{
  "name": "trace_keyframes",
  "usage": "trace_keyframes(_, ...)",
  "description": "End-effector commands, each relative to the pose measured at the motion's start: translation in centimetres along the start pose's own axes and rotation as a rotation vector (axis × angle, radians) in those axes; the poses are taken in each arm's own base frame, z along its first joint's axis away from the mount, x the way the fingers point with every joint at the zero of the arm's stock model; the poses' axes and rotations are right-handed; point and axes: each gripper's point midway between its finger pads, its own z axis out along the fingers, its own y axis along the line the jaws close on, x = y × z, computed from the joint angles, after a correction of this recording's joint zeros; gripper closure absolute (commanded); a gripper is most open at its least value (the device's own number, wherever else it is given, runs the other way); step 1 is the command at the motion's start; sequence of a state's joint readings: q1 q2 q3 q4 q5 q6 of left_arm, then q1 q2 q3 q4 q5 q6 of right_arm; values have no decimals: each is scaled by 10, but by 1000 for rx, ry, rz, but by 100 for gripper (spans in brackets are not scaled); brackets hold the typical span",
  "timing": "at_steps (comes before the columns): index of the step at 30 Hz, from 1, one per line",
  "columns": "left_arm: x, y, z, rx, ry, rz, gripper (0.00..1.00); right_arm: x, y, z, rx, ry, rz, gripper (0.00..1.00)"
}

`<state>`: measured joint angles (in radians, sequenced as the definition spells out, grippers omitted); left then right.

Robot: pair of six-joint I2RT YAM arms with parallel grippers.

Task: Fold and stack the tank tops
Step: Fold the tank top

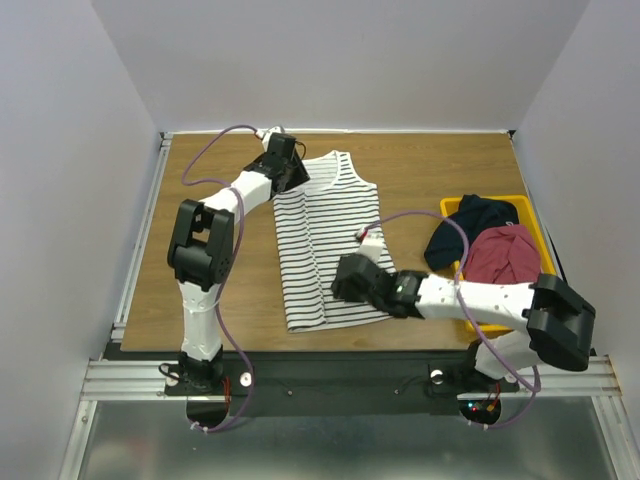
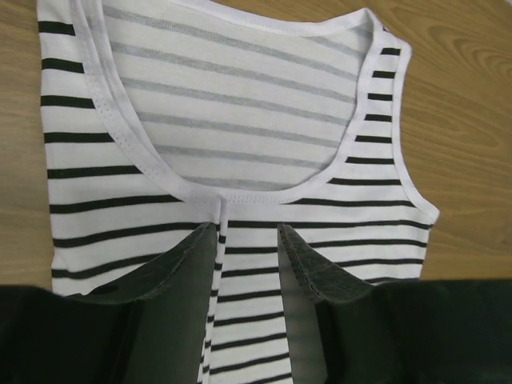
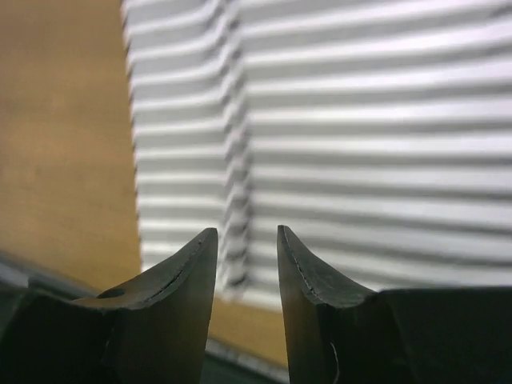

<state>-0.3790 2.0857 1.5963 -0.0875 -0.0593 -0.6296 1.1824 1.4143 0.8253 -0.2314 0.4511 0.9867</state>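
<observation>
You are working with the white tank top with thin dark horizontal stripes [image 1: 325, 240], which is lying flat on the brown wood-grain table [image 1: 200, 260], neckline toward the far edge and hem toward the arm bases. A lengthwise folded edge is running down its middle from the scoop of the neck, so it looks to be partway through folding.

Your left gripper [image 1: 290, 172] is hovering at the neckline end. In its wrist view the left gripper [image 2: 246, 232] is showing its jaws moderately parted, straddling that centre line just below the neck, with cloth lying under the gap and nothing pinched. Your right gripper [image 1: 345, 280] is moving above the cloth at the hem end, near the right corner. Its wrist view is showing the right gripper [image 3: 246, 232] with jaws apart by a narrow gap and only blurred stripes beyond them. One arm at each end suits a garment this long, since both ends must travel together to keep an edge straight.

The plain dark red tank top [image 1: 503, 255] is waiting crumpled in the yellow plastic bin [image 1: 532, 225] at the right, touching a dark navy garment [image 1: 470, 225].

The table is sitting inside pale grey enclosure walls [image 1: 330, 60], with a silver metal rail [image 1: 340, 375] along the near edge where the arms are mounted.
</observation>
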Motion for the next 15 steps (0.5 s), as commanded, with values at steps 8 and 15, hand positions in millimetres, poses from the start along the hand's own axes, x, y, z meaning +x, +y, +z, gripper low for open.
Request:
trace_keyframes(8,52,-50,-111,200,-64,-42,65,-205,-133,58,123,-77,119,59)
trace_keyframes(15,164,-101,-154,320,48,107,67,-272,-190,126,121,-59,144,61)
